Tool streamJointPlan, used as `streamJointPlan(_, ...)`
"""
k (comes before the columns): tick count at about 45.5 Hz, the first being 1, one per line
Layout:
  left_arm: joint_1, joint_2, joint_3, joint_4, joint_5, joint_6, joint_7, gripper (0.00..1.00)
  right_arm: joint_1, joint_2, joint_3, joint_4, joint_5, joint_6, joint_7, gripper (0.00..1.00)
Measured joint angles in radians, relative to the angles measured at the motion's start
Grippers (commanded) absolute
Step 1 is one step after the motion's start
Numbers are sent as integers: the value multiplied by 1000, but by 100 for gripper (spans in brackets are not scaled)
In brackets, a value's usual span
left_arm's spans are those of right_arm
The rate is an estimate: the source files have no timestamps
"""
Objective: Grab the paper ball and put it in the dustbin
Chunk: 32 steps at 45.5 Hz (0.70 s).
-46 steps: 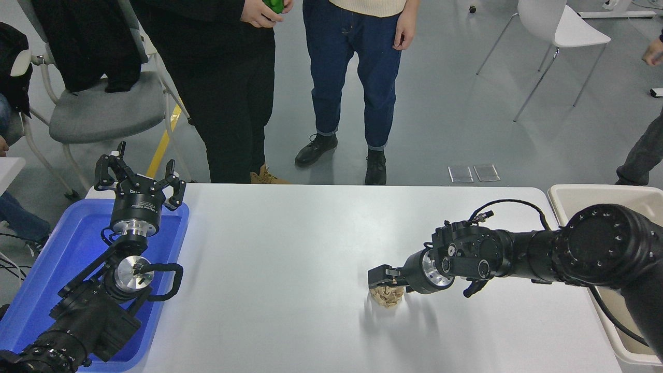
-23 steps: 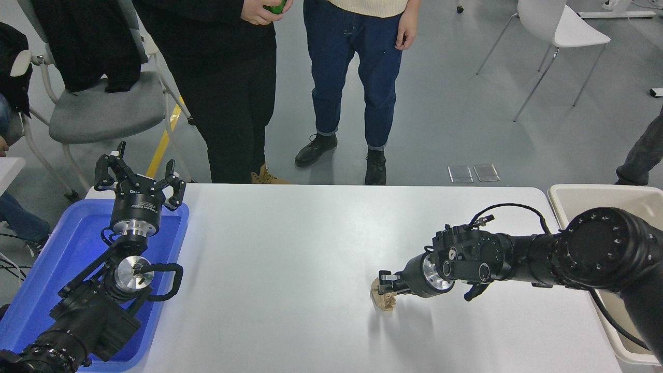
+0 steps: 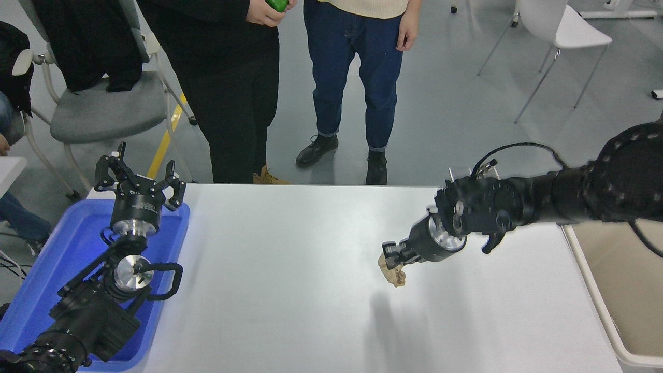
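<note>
The robot's body is mostly matte black. The left tool (image 3: pixel 140 178) has several jointed black fingers (image 3: pixel 105 171) on a black cylinder with faint pale lettering, above a bright silver collar. Lower down sits a round silver disc with a black cable loop beside it. The right tool (image 3: pixel 392 252) joins a silver ring on a blocky black wrist dotted with small pale round screws. A thin black cable arches over that wrist. The big rounded joint behind carries rows of small bolts.
</note>
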Motion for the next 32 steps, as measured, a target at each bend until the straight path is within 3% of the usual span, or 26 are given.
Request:
streamJointPlan(13, 2, 1, -2, 0, 1, 0, 1, 99, 416, -111, -113, 230, -2, 130, -6, 0)
streamJointPlan(32, 1, 2, -3, 0, 1, 0, 1, 99, 704, -147, -234, 348, -4, 221, -11, 0)
